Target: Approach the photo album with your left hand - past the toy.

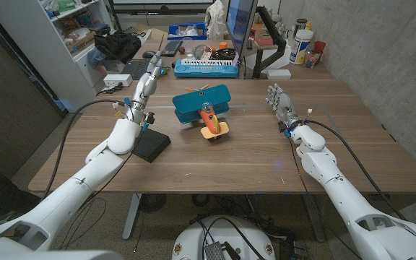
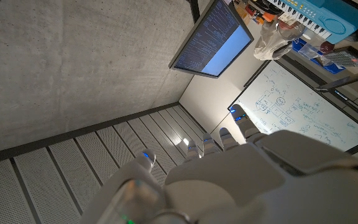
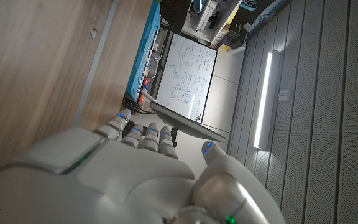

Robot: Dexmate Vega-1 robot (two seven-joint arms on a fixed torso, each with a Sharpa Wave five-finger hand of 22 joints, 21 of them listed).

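The photo album [image 1: 152, 145], a flat black book, lies on the wooden table [image 1: 230, 162] left of the middle. A blue and orange toy plane [image 1: 204, 108] stands to its right and a little farther back. My left hand [image 1: 146, 83] is raised above the table beyond the album and left of the toy, fingers stretched out and apart, holding nothing; its forearm passes over the album's left side. In the left wrist view my left hand [image 2: 241, 180] points forward and slightly up. My right hand [image 1: 282, 105] is held level and open at the right, apart from the toy.
A blue toy keyboard [image 1: 206, 68] lies at the table's far edge, with a monitor [image 1: 240, 25] behind it. Bottles and cups [image 1: 303, 48] stand at the back right, a black bag [image 1: 118, 45] at the back left. A cable [image 1: 67, 137] hangs off the left arm.
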